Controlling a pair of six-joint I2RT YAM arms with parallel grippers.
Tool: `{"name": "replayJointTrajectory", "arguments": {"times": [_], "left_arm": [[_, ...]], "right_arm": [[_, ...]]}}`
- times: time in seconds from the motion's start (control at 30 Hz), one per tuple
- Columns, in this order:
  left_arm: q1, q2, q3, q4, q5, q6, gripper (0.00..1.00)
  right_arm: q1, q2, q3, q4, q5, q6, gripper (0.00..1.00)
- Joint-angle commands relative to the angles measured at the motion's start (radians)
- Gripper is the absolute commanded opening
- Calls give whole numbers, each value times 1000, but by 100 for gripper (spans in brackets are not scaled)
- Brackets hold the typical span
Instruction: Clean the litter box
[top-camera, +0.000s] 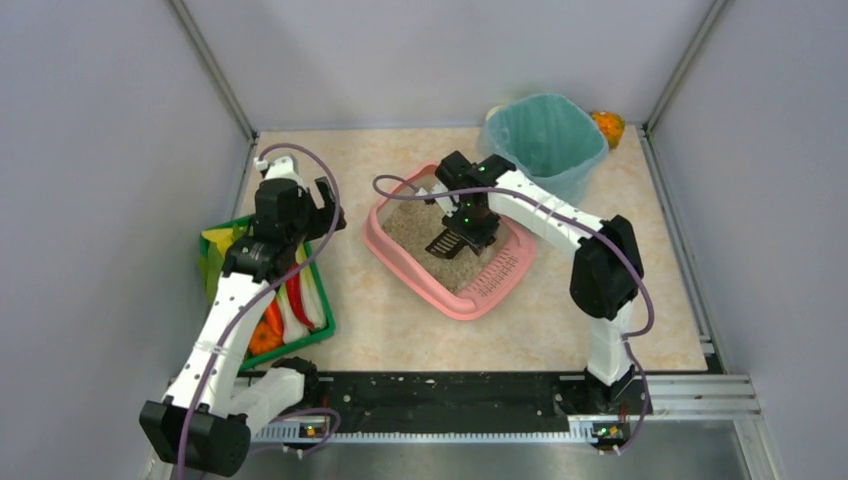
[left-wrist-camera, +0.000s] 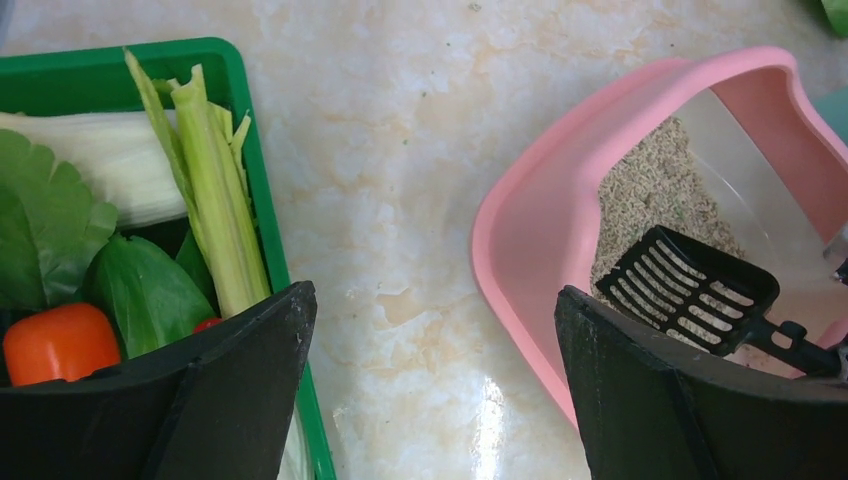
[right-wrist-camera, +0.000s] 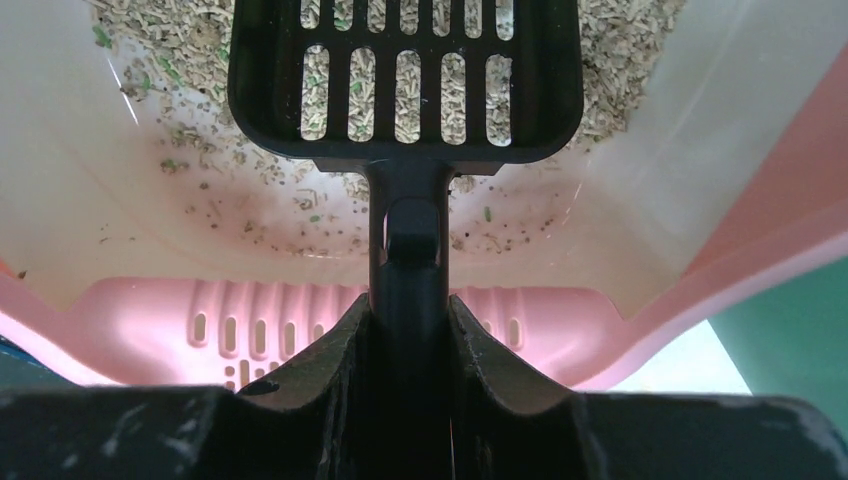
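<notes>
The scoop handle (right-wrist-camera: 410, 235) is hidden between the right fingers (right-wrist-camera: 330, 370); at one o'clock, an orange object (top-camera: 608, 126) is half-covered by the bin (top-camera: 545, 140).

The litter box (top-camera: 374, 232), a shallow pink tray with rounded corners, is set askew near the middle of the desk (top-camera: 400, 340). Beige litter (top-camera: 405, 226) is spread inside, and a slotted ledge (top-camera: 500, 271) is seen at its near-right end.

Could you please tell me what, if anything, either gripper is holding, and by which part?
The right gripper clamps the black slotted scoop by its handle; the left gripper stands open, holding nothing.
</notes>
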Motion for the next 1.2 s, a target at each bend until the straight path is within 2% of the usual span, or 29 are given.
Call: {"name": "replayJointTrajectory", "arguments": {"times": [0.0,0.13,0.27,0.57,0.77,1.0,1.17], "left_arm": [[3,-45,-28,67,-89,-74,94],[3,-43,-22,65,-102,-92,94],[3,-9,24,8,-124,-95,94],[3,30,91,-12,-131,-84,93],[3,70,127,-5,-118,-69,93],[3,134,175,20,-94,-49,92],[3,159,191,29,-86,-37,92]], "right_arm": [[6,22,59,29,-43,-26,0],[9,30,3,137,-104,-20,0],[9,55,-28,226,-100,-21,0],[9,113,-65,414,-93,3,0],[9,81,-163,601,-53,41,0],[4,-3,-355,894,-65,70,0],[-3,1,-328,878,-75,76,0]]}}
